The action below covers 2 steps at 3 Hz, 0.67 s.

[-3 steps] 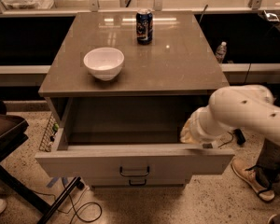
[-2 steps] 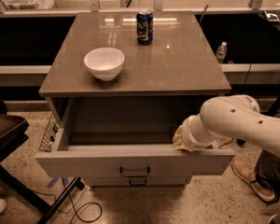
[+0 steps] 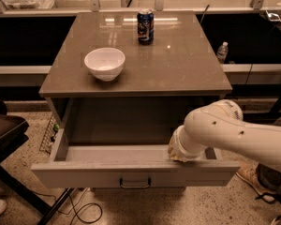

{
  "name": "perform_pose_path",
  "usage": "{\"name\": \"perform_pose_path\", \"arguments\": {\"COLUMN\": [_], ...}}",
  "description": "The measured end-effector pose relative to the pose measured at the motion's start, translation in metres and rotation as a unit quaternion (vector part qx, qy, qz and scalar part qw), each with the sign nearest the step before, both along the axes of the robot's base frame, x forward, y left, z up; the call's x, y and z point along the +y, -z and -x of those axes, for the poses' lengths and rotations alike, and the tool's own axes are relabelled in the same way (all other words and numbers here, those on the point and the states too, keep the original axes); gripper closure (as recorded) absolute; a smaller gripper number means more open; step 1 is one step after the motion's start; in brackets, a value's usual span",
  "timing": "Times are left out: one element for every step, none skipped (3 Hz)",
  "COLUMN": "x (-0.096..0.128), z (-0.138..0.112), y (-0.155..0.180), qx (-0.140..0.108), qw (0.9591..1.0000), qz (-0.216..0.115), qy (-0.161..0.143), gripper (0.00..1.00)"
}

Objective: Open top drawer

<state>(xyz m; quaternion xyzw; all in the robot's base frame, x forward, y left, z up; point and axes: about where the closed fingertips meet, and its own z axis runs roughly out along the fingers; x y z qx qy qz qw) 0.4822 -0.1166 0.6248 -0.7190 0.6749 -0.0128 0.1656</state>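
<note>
Top drawer (image 3: pixel 136 175) stands pulled well out from under the desk (image 3: pixel 178 74), its pale front toward the camera with the dark bar handle (image 3: pixel 135 183) at its centre. The claw (image 3: pixel 176 154), at the end of the white arm (image 3: pixel 234 135), sits against the inner side of the drawer front, right of centre; whether it is open or closed cannot be told. On the desk rest a white bowl (image 3: pixel 104 63) and a blue soda can (image 3: pixel 145 26), well apart.
</note>
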Motion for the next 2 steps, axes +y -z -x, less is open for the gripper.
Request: {"name": "perform_pose_path", "arguments": {"x": [0.002,-0.003], "z": [0.009,0.068], "y": [0.004,0.012], "qx": [0.005,0.047], "qw": [0.9998,0.9972], "qz": [0.016,0.054], "qy": [-0.008,-0.022], "gripper": [1.00,1.00]}}
